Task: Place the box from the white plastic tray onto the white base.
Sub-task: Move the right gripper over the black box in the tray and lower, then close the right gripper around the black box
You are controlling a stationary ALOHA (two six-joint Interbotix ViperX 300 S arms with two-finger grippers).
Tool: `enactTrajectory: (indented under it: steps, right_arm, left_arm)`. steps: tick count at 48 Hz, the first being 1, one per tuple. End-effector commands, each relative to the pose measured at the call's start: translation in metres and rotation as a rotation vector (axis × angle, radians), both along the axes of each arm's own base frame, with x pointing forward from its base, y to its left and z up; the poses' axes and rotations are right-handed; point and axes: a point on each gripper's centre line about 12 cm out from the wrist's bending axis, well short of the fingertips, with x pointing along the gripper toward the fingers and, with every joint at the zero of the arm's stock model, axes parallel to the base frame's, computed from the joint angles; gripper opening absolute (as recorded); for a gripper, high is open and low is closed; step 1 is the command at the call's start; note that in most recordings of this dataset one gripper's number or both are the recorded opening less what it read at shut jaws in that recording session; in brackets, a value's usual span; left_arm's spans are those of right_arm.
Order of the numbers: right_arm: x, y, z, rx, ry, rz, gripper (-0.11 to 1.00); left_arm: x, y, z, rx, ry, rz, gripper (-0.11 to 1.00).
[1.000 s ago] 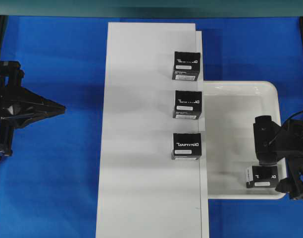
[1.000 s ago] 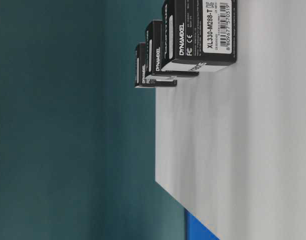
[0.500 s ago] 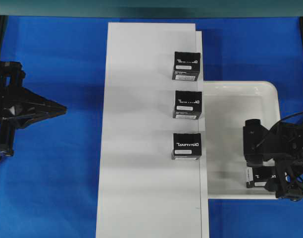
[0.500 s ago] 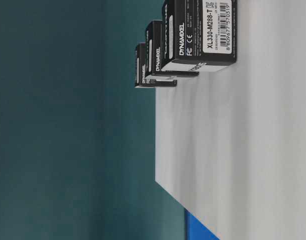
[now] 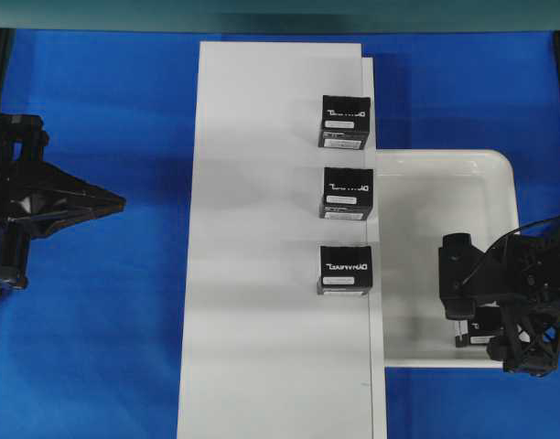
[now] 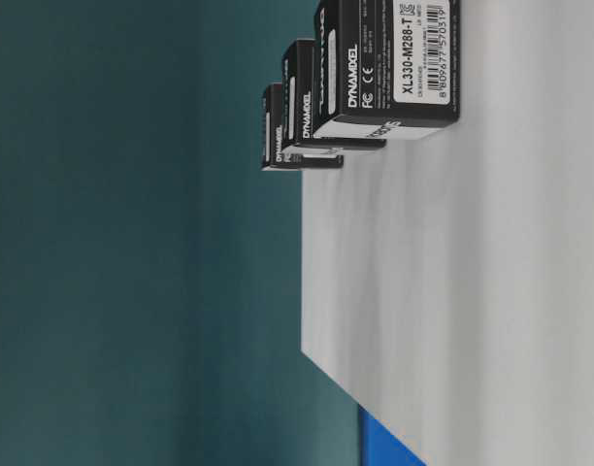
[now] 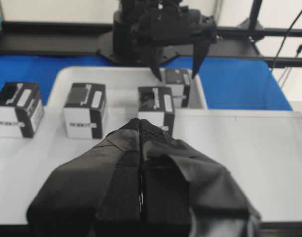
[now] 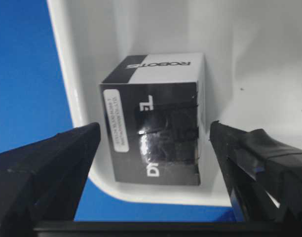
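The box [image 8: 153, 133] is a small black cube standing in the front right corner of the white plastic tray [image 5: 445, 157]. It also shows in the overhead view [image 5: 470, 327], mostly hidden under my right arm, and in the left wrist view [image 7: 179, 85]. My right gripper [image 8: 153, 129] is open, one finger on each side of the box, not touching it. It also shows in the left wrist view [image 7: 176, 73]. The white base [image 5: 262, 293] lies left of the tray. My left gripper [image 5: 121, 199] is shut and empty over blue table, left of the base.
Three black boxes with white logo lettering [image 5: 344, 121] [image 5: 346, 193] [image 5: 343, 269] stand in a row along the base's right edge, next to the tray. The tray's rim [image 8: 72, 89] is close to the box on two sides. A blue table [image 5: 97, 320] surrounds everything.
My right gripper has moved left and down over the box, hiding more of it in the overhead view. My left gripper has barely moved.
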Motion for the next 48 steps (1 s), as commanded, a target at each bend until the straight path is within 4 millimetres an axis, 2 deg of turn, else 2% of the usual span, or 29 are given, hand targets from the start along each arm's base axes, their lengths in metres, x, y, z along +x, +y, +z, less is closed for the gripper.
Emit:
enactTrajectory:
  steps: [1,12,33,37,43,48]
  right_arm:
    - [0.002,0.000,-0.006,-0.006,0.005,0.000,1.00]
    - [-0.001,-0.001,-0.019,-0.015,0.018,-0.005,1.00]
    - [-0.003,-0.001,-0.020,-0.013,0.022,-0.012,0.99]
    - [-0.003,-0.001,-0.020,-0.012,0.032,-0.012,0.91]
    - [0.000,0.000,-0.016,-0.002,0.012,-0.018,0.64]
    - [0.002,0.001,-0.013,0.006,0.000,-0.020,0.61]
  left_arm:
    - [0.002,0.000,0.011,0.003,-0.029,0.001,-0.07]
    - [0.002,0.000,0.011,0.003,-0.029,0.001,-0.07]
    - [0.002,0.000,0.011,0.001,-0.029,0.001,-0.07]
    - [0.002,0.000,0.011,0.001,-0.029,0.001,-0.07]
    - [0.002,0.000,0.011,0.001,-0.028,0.001,-0.07]
    - [0.002,0.000,0.011,0.001,-0.028,0.000,-0.07]
